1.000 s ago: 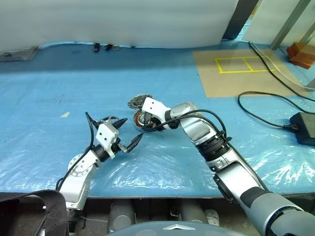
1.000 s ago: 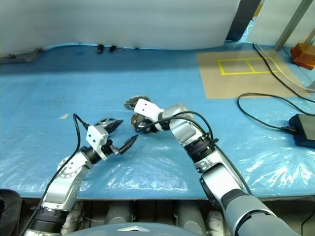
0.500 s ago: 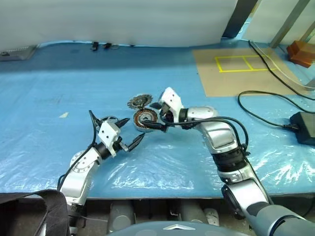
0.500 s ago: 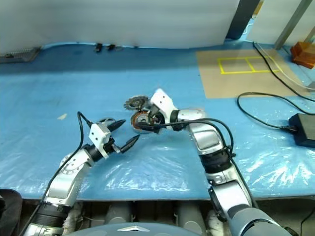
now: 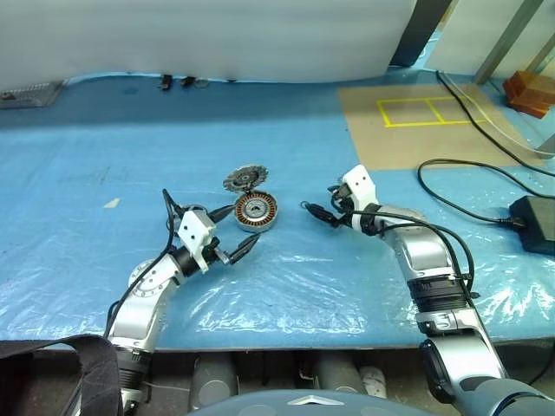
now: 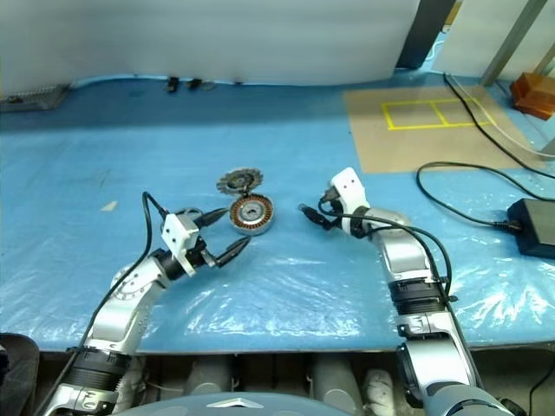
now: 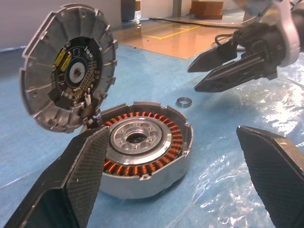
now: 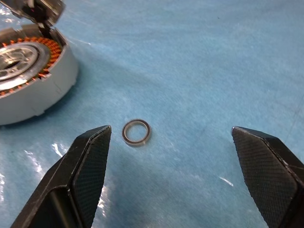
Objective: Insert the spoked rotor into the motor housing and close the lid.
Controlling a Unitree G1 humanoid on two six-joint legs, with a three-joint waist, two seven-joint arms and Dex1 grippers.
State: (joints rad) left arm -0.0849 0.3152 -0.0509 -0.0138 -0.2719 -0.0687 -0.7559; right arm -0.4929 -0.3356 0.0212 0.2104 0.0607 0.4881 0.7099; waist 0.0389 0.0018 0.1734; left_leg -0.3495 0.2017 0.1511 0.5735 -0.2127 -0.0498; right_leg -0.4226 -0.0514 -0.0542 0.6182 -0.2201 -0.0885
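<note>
The motor housing (image 5: 256, 211) lies flat on the blue sheet, its copper windings ringing a silver hub (image 7: 137, 137). Its lid (image 5: 244, 178) stands tipped up on the far edge, inner face showing (image 7: 71, 71). My left gripper (image 5: 232, 230) is open just in front and left of the housing, touching nothing. Behind its white body a bit of the spoked rotor (image 5: 196, 211) shows, mostly hidden. My right gripper (image 5: 321, 201) is open to the right of the housing, empty, pointing back toward it.
A small loose metal ring (image 8: 136, 132) lies on the sheet between the housing and my right gripper. A brown mat with yellow tape (image 5: 416, 121) is at the back right. Black cables and a power brick (image 5: 533, 221) lie at the far right.
My right gripper has drawn away from the housing to the right and its jaws have spread wider. The housing stays on the sheet. The left gripper has hardly moved.
</note>
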